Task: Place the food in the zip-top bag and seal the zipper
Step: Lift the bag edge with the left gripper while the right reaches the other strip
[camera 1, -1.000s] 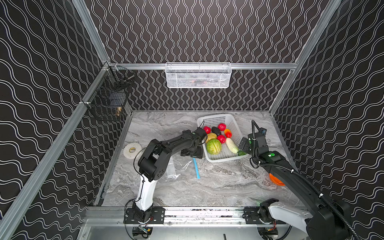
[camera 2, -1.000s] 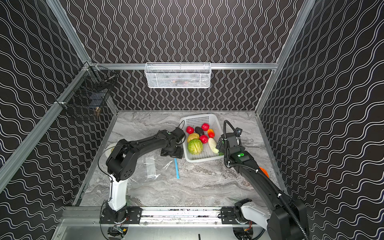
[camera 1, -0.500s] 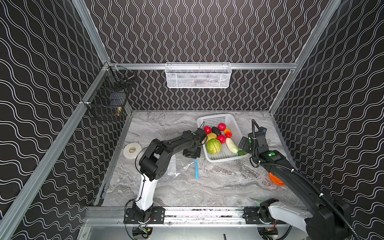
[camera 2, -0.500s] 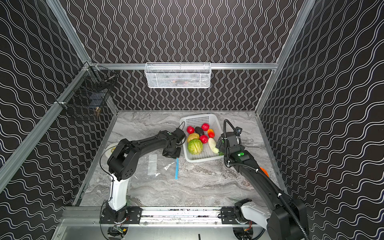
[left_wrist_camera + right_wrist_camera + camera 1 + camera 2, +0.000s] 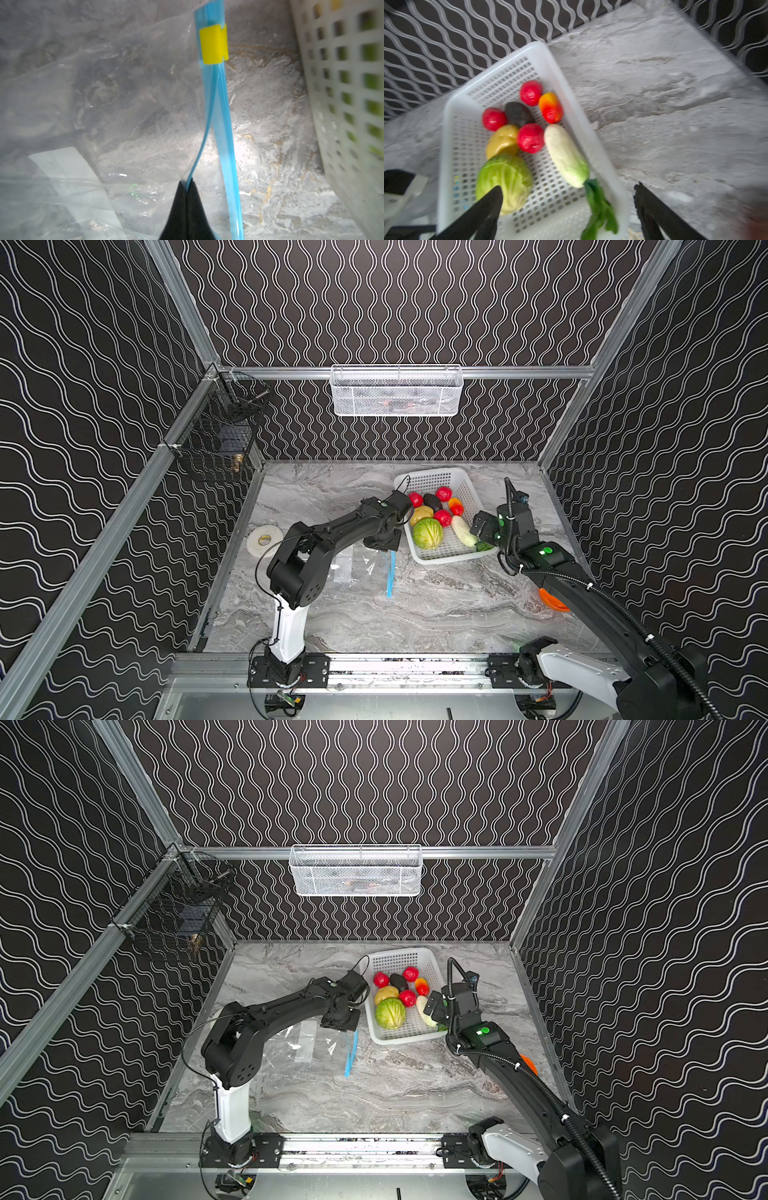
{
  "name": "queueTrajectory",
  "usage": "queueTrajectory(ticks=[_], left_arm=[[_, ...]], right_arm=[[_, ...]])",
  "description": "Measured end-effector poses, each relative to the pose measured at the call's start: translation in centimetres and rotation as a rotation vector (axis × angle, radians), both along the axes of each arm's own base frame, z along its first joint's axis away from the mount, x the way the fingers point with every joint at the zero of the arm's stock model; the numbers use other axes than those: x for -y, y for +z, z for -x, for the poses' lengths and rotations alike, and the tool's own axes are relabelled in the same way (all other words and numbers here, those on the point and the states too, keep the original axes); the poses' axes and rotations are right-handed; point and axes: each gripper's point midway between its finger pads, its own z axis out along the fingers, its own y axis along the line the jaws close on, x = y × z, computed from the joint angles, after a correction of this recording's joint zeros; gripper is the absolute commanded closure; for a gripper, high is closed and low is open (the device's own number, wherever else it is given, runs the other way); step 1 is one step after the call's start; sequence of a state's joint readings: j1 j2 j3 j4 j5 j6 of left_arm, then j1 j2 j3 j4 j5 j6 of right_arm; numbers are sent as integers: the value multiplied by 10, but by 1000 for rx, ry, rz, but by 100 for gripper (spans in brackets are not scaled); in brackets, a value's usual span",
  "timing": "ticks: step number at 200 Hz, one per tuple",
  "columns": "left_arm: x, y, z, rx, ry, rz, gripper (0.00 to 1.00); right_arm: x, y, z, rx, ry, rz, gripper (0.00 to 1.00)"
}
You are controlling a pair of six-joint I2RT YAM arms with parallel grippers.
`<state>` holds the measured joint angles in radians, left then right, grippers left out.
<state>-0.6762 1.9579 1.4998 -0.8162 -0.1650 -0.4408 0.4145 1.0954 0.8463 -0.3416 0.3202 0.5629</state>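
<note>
- The left gripper (image 5: pixel 187 188) is clamped shut on one lip of the zipper (image 5: pixel 222 124). It lifts that lip off the other lip, which lies flat on the table (image 5: pixel 415 614).
- The bag (image 5: pixel 291 1056) lies flat and empty on the table, just left of the basket (image 5: pixel 449 559) in both top views. Its blue mouth edge faces the basket.
- The zipper's long axis runs near-to-far, roughly parallel with the basket's left wall. The gap between the two lips therefore opens sideways toward the food.
- The slider (image 5: pixel 213 43) sits farther along the strip from the pinch. From there the lips spread apart toward the gripper.
- All the food is in the basket, none in the bag, so the filling has not begun.
- The right gripper (image 5: pixel 569 187) hangs over the basket's near right corner with its jaws wide apart and nothing between them.
- One right finger shows over the cabbage (image 5: pixel 504 178) and the other over bare table outside the basket's rim.
- The radish (image 5: pixel 564 153) lies closest to those jaws. Its leafy end points at them and its white body runs away from them, so the closing line crosses its width.
- The right arm is clearly the nearer one to the food, while the left is busy at the bag.
- The next move probably turns on this line-up: a piece taken by the right arm has to travel left, across the basket's wall, into a mouth held open on one lip only.
- That mouth looks shallow, so a bulky piece such as the cabbage may catch on the lower lip.
</note>
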Motion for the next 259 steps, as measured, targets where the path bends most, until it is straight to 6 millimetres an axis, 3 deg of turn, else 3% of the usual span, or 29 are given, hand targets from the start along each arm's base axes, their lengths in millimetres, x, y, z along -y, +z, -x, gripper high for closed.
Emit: queueTrajectory(ticks=[53, 96, 142, 161, 219, 259], left_arm=[[-4, 43, -10, 110, -62, -7, 100], [-1, 90, -14, 207, -153, 23, 100], [0, 133, -20, 296, -241, 39, 100], [0, 147, -23, 325, -261, 47, 100], [-7, 165, -27, 362, -281, 46, 100], [-15, 167, -27, 359, -268, 55, 100]], right_arm=[[-66, 1, 7, 9, 164, -126, 1], [-114, -2, 7, -6, 271, -188, 3], [-155, -8, 5, -26, 353, -220, 11], [-170, -7, 3, -24, 386, -239, 19], [-205, -9, -1, -35, 473, -292, 38], [-227, 10, -5, 17, 521, -348, 45]])
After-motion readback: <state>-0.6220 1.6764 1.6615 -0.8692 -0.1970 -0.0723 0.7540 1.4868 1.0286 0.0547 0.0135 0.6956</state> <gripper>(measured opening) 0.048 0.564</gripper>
